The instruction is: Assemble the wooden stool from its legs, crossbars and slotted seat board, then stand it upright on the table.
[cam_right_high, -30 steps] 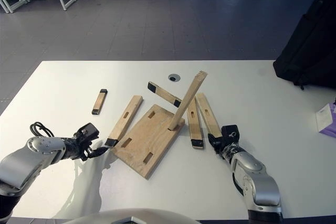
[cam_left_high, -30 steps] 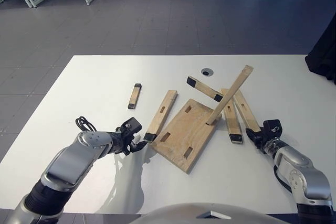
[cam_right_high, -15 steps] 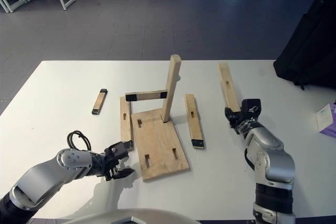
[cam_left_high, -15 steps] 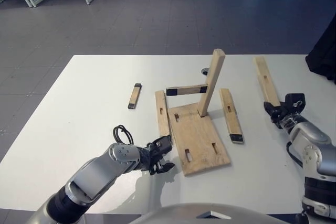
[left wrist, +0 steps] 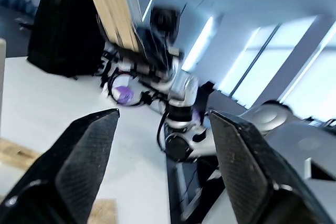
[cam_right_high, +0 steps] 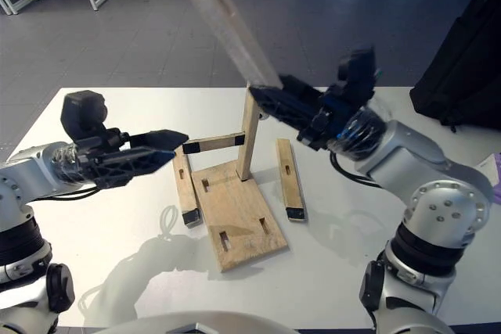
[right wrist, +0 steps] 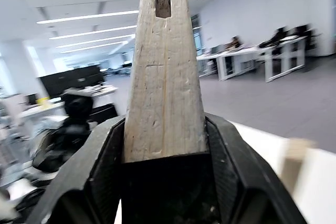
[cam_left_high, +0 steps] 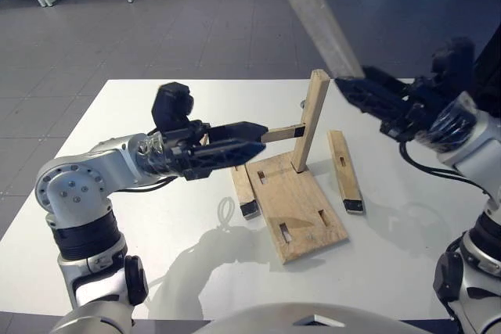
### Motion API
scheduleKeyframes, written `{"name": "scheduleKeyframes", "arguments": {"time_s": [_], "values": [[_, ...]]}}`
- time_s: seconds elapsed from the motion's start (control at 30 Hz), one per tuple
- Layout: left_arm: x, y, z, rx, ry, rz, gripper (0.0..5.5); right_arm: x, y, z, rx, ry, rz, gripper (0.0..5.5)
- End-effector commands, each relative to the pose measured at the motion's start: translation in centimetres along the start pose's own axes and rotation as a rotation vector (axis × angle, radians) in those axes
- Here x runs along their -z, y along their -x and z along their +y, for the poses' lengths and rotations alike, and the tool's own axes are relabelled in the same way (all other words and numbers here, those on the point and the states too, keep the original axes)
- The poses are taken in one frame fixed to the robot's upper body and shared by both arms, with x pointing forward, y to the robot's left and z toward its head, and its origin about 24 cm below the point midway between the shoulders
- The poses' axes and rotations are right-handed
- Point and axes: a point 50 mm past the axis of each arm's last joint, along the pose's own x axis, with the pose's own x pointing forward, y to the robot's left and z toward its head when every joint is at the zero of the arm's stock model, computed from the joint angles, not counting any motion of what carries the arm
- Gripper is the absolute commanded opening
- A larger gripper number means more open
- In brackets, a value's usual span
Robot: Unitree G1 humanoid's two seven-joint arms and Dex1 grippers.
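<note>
possibly clipping and unseating the upright leg (cam_left_high: pixel 309 119) in the seat board (cam_left_high: pixel 301 209) at frame centre on lowering the raised leg (cam_left_high: pixel 313 13) clamped in the right gripper (cam_left_high: pixel 351 90), left gripper (cam_left_high: pixel 254 137) spread open beside the crossbar (cam_left_high: pixel 283 133).

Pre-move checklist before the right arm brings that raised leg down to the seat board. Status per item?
1. Right gripper grip on the raised leg: ok, fingers shut on its end.
2. Left gripper free: ok, open and empty, by the crossbar.
3. Upright leg seated in the seat board: stands straight; tightness cannot tell.
4. Free slots: ok, three show empty.
5. Seat board braced: not ok, nothing holds it.
</note>
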Motion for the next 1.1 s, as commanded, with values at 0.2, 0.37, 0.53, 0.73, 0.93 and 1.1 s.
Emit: {"name": "scheduleKeyframes", "arguments": {"time_s": [0.2, 0.37, 0.53, 0.73, 0.93, 1.1], "values": [[-1.0, -0.6, 0.4, 0.02, -0.018, -0.074, 3.17, 3.2, -2.1, 2.4, -0.165, -0.163, 0.086, 2.01], [-0.9, -0.9, 0.7, 0.024, -0.017, -0.076, 3.17, 4.3, -2.0, 3.0, -0.211, -0.216, 0.144, 2.01], [-0.5, -1.0, 1.2, 0.004, 0.007, -0.053, 3.17, 4.6, -2.1, 3.6, -0.263, -0.231, 0.166, 2.01], [-0.2, -0.6, 2.5, -0.09, 0.025, -0.056, 3.17, 4.6, -2.3, 4.1, -0.29, -0.23, 0.18, 2.01], [-1.2, -0.5, 0.3, 0.117, 0.062, -0.125, 2.75, 5.2, -2.3, 3.6, -0.275, -0.243, 0.207, 2.01], [-0.9, -0.4, 0.0, 0.141, 0.087, -0.113, 2.29, 5.3, -2.4, 3.7, -0.285, -0.246, 0.205, 2.01]]}}
